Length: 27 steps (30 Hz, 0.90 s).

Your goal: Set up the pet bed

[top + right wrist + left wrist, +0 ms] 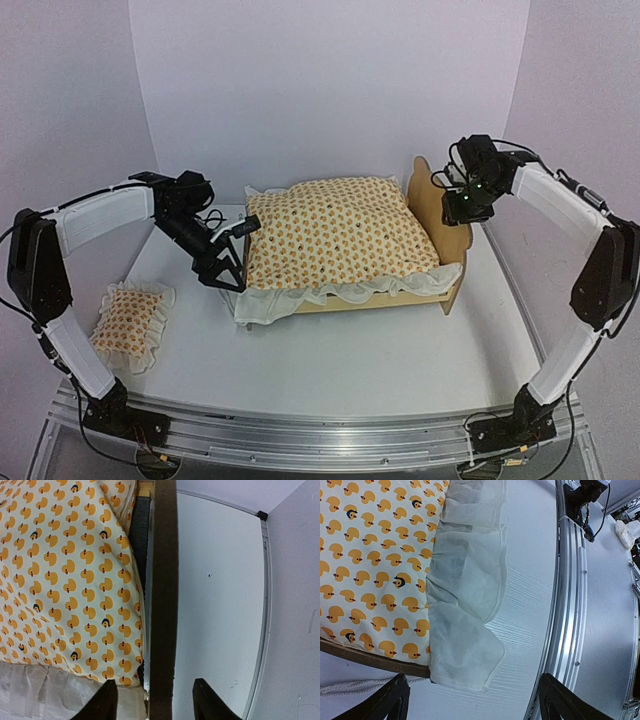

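**Cushion on the frame, pillow waiting at the near left**

The white table [400, 360] carries the pet bed [380, 296] at its middle, lying left to right with the scalloped headboard [432, 205] upright at the right end. The duck-print cushion [335, 232] covers the frame. Its pale ruffle [470, 580] spills over the near rail and the left foot end onto the tabletop.

The right gripper [460, 212] hangs over the headboard. From the wrist, its fingers are spread to either side of the headboard's top edge [164, 590] and pinch nothing. Neither finger touches the wood. The left gripper [225, 280] hovers well above the table at the left foot end, just beside the cushion's corner. Its jaws are spread wide with only ruffle and bare table between them.

The small matching pillow [130, 318] lies flat at the near left, well apart from the bed.

The bedding looks mostly laid, so the step in hand is probably squaring the cushion at the foot. The pillow would then go up against the headboard. To do this well, close the right fingers gently on the headboard so the light frame cannot skid. The left gripper should take the cushion's padded corner rather than the thin ruffle. Tug only a little, because a hard pull could drag the whole cushion off the rail.
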Each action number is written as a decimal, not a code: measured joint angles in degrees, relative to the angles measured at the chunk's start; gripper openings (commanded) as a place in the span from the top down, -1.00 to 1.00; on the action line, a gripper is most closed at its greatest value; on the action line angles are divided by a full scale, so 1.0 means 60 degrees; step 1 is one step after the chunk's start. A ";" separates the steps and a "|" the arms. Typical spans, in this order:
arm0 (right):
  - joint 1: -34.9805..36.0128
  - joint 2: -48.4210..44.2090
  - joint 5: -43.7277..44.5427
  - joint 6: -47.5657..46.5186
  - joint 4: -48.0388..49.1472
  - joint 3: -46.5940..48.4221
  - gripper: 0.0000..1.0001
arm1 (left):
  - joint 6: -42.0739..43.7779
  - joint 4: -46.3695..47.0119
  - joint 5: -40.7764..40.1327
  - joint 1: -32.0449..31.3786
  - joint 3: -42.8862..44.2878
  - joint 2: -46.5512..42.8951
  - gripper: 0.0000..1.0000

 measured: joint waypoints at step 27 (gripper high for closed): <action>0.6612 0.1223 -0.2244 -0.0827 0.4707 0.0033 -0.88 | 0.3531 0.4928 0.0198 0.1277 -0.6738 -0.3193 -0.40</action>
